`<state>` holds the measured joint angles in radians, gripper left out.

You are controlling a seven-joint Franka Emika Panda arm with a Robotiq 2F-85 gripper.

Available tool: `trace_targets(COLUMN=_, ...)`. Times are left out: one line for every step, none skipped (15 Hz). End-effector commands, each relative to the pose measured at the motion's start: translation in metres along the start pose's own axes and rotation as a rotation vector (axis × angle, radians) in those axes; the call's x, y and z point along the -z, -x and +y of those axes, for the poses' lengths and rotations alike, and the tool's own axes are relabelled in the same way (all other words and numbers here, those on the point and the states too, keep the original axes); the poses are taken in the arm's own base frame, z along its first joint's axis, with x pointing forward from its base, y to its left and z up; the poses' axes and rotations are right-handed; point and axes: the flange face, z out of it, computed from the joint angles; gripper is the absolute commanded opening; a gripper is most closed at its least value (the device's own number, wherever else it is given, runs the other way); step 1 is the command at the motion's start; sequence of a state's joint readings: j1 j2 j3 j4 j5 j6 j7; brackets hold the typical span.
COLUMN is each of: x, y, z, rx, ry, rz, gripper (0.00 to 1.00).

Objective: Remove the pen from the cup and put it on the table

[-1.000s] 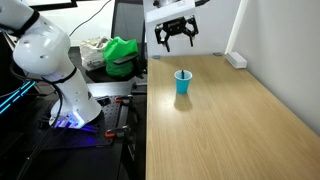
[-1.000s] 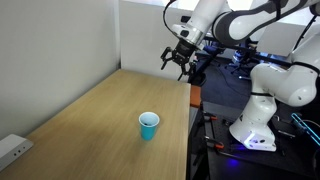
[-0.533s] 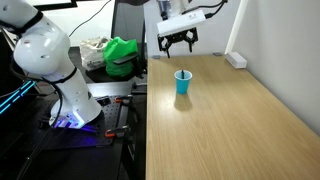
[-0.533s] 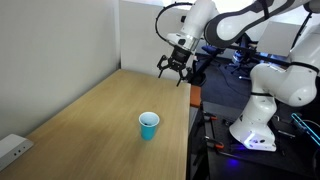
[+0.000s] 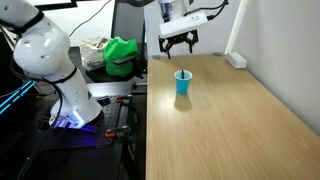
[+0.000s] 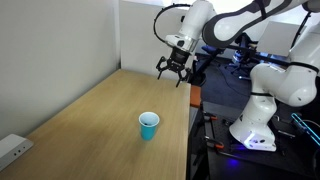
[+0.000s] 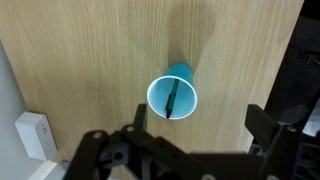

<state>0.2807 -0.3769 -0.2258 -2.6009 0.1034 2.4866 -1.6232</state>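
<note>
Hovering above the far end of the wooden table (image 5: 230, 120), the gripper (image 5: 178, 42) is clear of all objects in both exterior views, and its fingers (image 7: 139, 113) are spread apart with nothing between them. The blue cup (image 5: 183, 82) stands upright on the table, near the gripper but well below it. In the wrist view the cup (image 7: 173, 97) appears at 11 o'clock from the midpoint of the gripper (image 7: 197, 118). The dark pen (image 7: 170, 100) is inside the cup, leaning against its wall. A white power adapter (image 7: 35, 135) lies at 8 o'clock from the cup, well apart. A green object (image 5: 122, 55) sits off the table edge.
</note>
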Motion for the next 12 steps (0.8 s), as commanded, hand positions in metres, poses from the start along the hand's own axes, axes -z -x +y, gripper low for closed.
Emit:
trace_targets(x=-0.004, y=-0.002, z=0.005, rx=0.014, ry=0.008, rz=0.032, gripper=1.0)
trace_targets(x=-0.005, y=-0.004, z=0.006, rx=0.033, ry=0.017, rz=0.049, gripper=1.0)
trace_targets(x=-0.008, y=-0.006, z=0.006, rx=0.052, ry=0.016, rz=0.063, gripper=1.0)
trace_targets(x=-0.01, y=-0.007, z=0.007, rx=0.067, ry=0.013, rz=0.082, gripper=1.0)
trace_targets(x=-0.013, y=-0.008, z=0.007, rx=0.082, ry=0.012, rz=0.095, gripper=1.0)
trace_targets(x=-0.017, y=-0.007, z=0.008, rx=0.096, ry=0.009, rz=0.107, gripper=1.0)
trace_targets(x=-0.021, y=-0.008, z=0.009, rx=0.112, ry=0.004, rz=0.123, gripper=1.0)
trace_targets(x=-0.025, y=-0.008, z=0.01, rx=0.118, ry=0.001, rz=0.135, gripper=1.0)
trace_targets(x=-0.029, y=-0.009, z=0.011, rx=0.123, ry=-0.003, rz=0.147, gripper=1.0)
trace_targets(x=-0.033, y=-0.01, z=0.013, rx=0.133, ry=-0.009, rz=0.158, gripper=1.0)
trace_targets(x=-0.036, y=-0.011, z=0.015, rx=0.133, ry=-0.008, rz=0.166, gripper=1.0)
trace_targets(x=-0.04, y=-0.014, z=0.017, rx=0.14, ry=-0.013, rz=0.177, gripper=1.0)
